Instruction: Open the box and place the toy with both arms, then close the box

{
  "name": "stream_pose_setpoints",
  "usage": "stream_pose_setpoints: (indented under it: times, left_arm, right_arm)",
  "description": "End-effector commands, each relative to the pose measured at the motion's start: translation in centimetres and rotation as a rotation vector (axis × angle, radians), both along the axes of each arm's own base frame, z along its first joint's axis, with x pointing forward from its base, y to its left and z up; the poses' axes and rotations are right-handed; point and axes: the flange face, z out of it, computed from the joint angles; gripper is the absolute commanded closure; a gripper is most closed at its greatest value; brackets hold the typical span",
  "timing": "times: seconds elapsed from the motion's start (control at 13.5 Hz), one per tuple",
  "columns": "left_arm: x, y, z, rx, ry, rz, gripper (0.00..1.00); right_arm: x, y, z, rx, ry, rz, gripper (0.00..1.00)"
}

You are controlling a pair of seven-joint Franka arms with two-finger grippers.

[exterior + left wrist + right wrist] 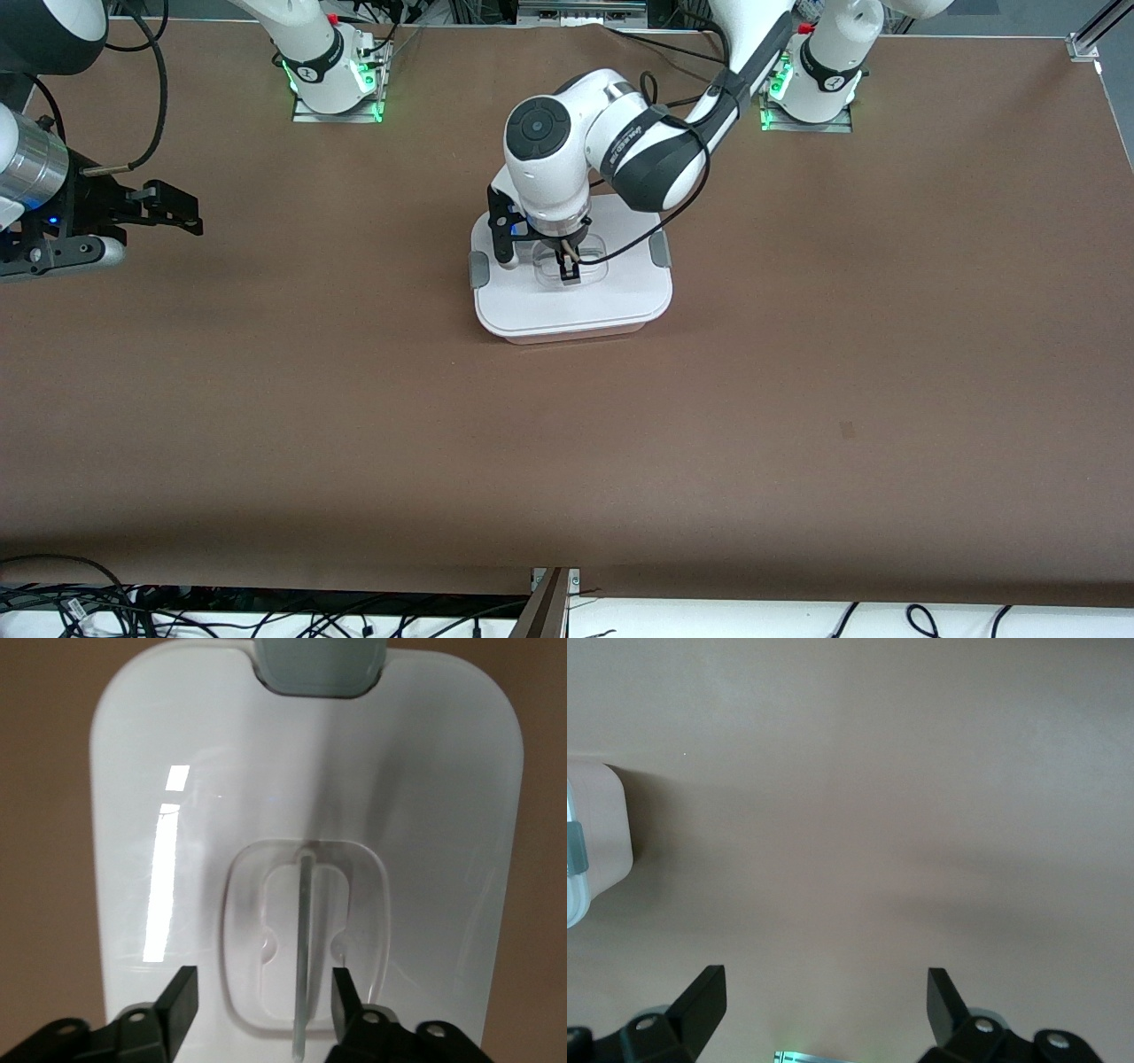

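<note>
The box point(574, 306) stands mid-table with its white lid point(425, 815) on and a grey clip point(478, 268) at each end. My left gripper point(569, 266) hangs straight down over the lid's clear recessed handle point(304, 930). In the left wrist view the left gripper point(264, 983) is open. The thin handle bar stands between the two fingers and touches neither. My right gripper point(182, 213) waits open above bare table at the right arm's end. In the right wrist view the right gripper point(824, 988) has nothing between its fingers. The toy is out of view.
The brown table point(797, 399) spreads wide around the box. A corner of the pink box point(598, 833) with its grey clip point(576, 848) shows at the edge of the right wrist view. Cables lie off the table's front edge.
</note>
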Motion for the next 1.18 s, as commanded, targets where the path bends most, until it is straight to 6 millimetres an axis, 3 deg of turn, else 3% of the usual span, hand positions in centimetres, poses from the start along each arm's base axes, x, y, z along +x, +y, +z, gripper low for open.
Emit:
stream_pose_setpoints:
  times: [0.0, 0.07, 0.22, 0.37, 0.52, 0.67, 0.74, 0.81, 1.03, 1.11]
  left_arm:
    - [2.6, 2.8, 4.5, 0.003, -0.010, 0.066, 0.00]
    - [4.1, 4.9, 5.5, 0.005, -0.007, 0.102, 0.00]
    - [8.5, 11.2, 6.2, -0.010, 0.008, 0.211, 0.00]
    - [13.2, 18.8, 6.2, -0.058, 0.045, 0.340, 0.00]
    - [16.2, 25.4, 5.4, -0.089, 0.078, 0.453, 0.00]
    - [18.3, 31.6, 5.5, -0.091, 0.074, 0.544, 0.00]
    - [19.4, 35.9, 5.5, -0.093, 0.071, 0.607, 0.00]
    - [19.9, 38.2, 5.7, -0.086, 0.057, 0.642, 0.00]
    - [19.6, 46.2, 8.0, -0.037, 0.008, 0.764, 0.00]
    - [19.3, 48.8, 9.7, -0.047, -0.012, 0.817, 0.00]
  right_arm:
    - [-1.1, -1.3, 0.3, -0.005, -0.005, -0.026, 0.00]
    - [-1.1, -1.5, 0.3, -0.003, -0.004, -0.026, 0.00]
    - [-1.2, -1.0, 0.5, -0.006, -0.008, -0.013, 0.00]
    - [-0.8, -0.8, 0.7, -0.015, -0.023, -0.011, 0.00]
    - [-0.7, -0.5, 0.8, -0.015, -0.030, -0.020, 0.00]
    - [-0.6, -0.4, 1.5, -0.016, -0.046, -0.023, 0.00]
    - [-0.5, -0.4, 1.8, -0.016, -0.050, -0.023, 0.00]
    - [-0.4, -0.7, 1.8, -0.012, -0.052, -0.013, 0.00]
    - [0.0, -0.6, 2.5, -0.012, -0.070, -0.013, 0.00]
    - [0.0, -0.5, 2.4, -0.012, -0.070, -0.014, 0.00]
